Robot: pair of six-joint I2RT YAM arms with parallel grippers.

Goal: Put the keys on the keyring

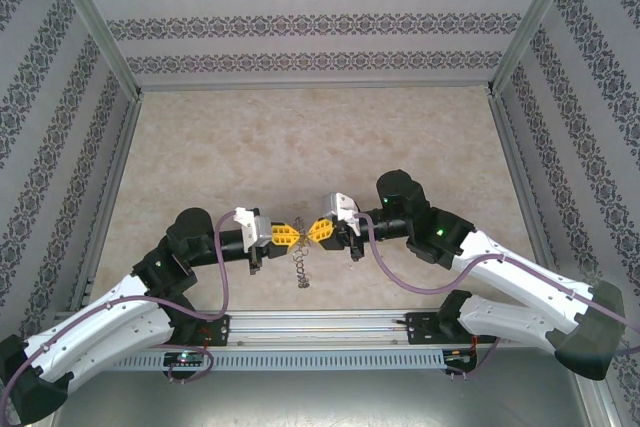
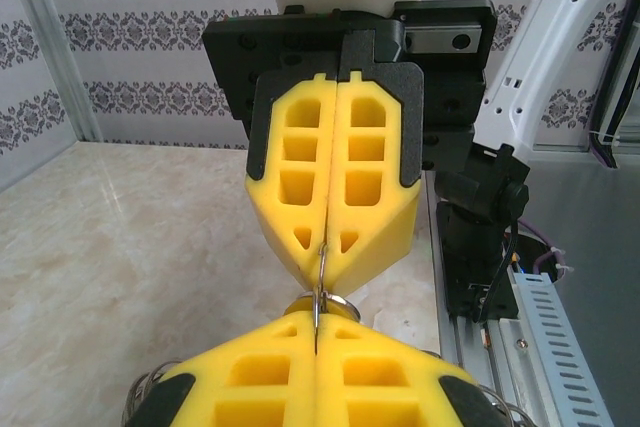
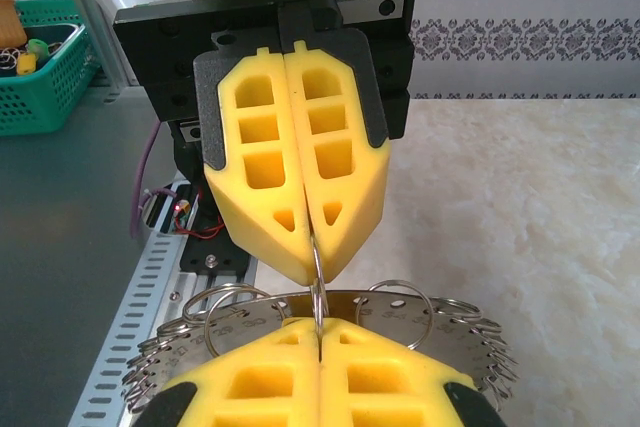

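Near the front edge of the worktop (image 1: pixel 300 137), left end effector (image 1: pixel 293 235) and right end effector (image 1: pixel 309 233) meet tip to tip, arms angled in from either side.

- Left: yellow fingers (image 2: pixel 250 377) pressed together, no visible gap. Pinching a thin silver wire loop (image 2: pixel 320 282) edge-on at the tip.
- Right: fingers (image 3: pixel 390 377) also pressed together, clamped on the same wire loop (image 3: pixel 317 282) from the opposite side. The loop bridges the short gap between the two sets of tips.
- Keyring (image 3: pixel 445 339): the flat grey rim with its fringe of silver loops sits right behind and under the right fingers in the right wrist view, roughly level. In the top view it shows as a string of loops (image 1: pixel 303 269) trailing toward the arm bases from the meeting point. Cannot tell whether it hangs or touches the worktop.
- Left wrist view: a few loops (image 2: pixel 140 392) poke out beside the left fingers at the bottom corner.
- Teal basket (image 3: pixel 40 77) sits off the worktop, well apart.
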